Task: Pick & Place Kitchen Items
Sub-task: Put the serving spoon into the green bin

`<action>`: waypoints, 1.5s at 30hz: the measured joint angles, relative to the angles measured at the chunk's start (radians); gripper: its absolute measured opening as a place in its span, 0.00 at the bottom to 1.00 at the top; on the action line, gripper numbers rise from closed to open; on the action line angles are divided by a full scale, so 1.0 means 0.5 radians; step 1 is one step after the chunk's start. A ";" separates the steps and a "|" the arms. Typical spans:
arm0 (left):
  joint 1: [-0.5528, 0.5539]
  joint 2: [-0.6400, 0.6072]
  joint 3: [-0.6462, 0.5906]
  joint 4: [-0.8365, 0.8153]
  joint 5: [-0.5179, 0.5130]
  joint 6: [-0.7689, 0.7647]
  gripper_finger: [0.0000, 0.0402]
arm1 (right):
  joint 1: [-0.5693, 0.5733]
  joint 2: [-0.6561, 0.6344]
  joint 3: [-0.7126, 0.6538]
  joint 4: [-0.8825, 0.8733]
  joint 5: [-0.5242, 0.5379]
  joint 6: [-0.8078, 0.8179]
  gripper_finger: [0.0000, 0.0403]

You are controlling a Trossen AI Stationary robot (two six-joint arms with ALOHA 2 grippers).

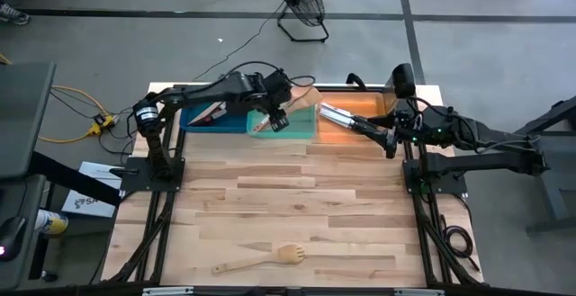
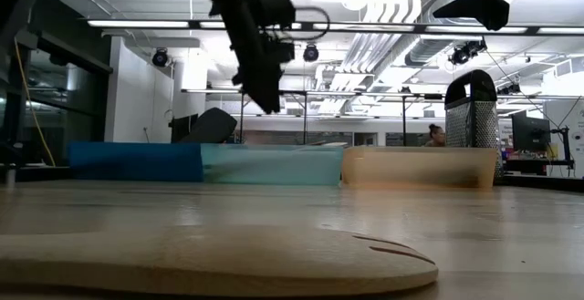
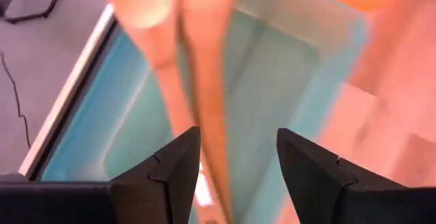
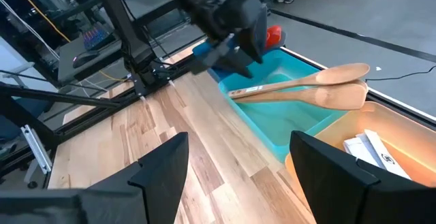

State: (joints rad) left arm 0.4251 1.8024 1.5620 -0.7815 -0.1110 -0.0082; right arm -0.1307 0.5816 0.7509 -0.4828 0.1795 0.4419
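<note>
Plank-topped wooden table (image 1: pixel 297 206), blue (image 1: pixel 202 119), green (image 1: pixel 292 127), orange bins (image 1: pixel 346 127) along far edge, wooden fork (image 1: pixel 261 260) near front.

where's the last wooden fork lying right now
In the high view the wooden fork lies alone on the table's near edge, centre-left, far from the bins.

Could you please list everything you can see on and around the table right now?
Pale wooden fork: one, lying on the table's near edge.
Pale wooden spoons: two, resting across the teal plastic bin.
Blue plastic bin: one, far edge, holding a red-headed utensil.
Orange plastic bin: one, beside the teal one, holding steel items.
Steel box grater: one, at the right end of the orange bin.
Black floor fan: one, beyond the table.
Left gripper: open, above the teal bin.
Right gripper: open, above the orange bin.
</note>
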 joint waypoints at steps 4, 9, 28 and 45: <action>-0.132 -0.056 0.058 -0.134 0.000 -0.024 0.47 | 0.000 0.000 0.000 0.000 -0.008 -0.001 0.62; -0.308 -0.128 0.060 -0.288 0.001 -0.063 0.47 | 0.000 0.000 0.000 -0.001 -0.008 -0.002 0.62; -1.116 -0.134 0.060 -0.566 0.014 -0.955 0.47 | 0.000 0.000 0.000 0.000 -0.052 -0.003 0.62; -1.656 -0.131 0.011 -0.481 -0.191 -1.403 0.47 | 0.000 0.000 0.000 0.001 -0.051 -0.004 0.62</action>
State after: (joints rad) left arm -0.4030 1.7367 1.5674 -1.0222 -0.2066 -0.7096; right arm -0.1307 0.5816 0.7509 -0.4824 0.1539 0.4400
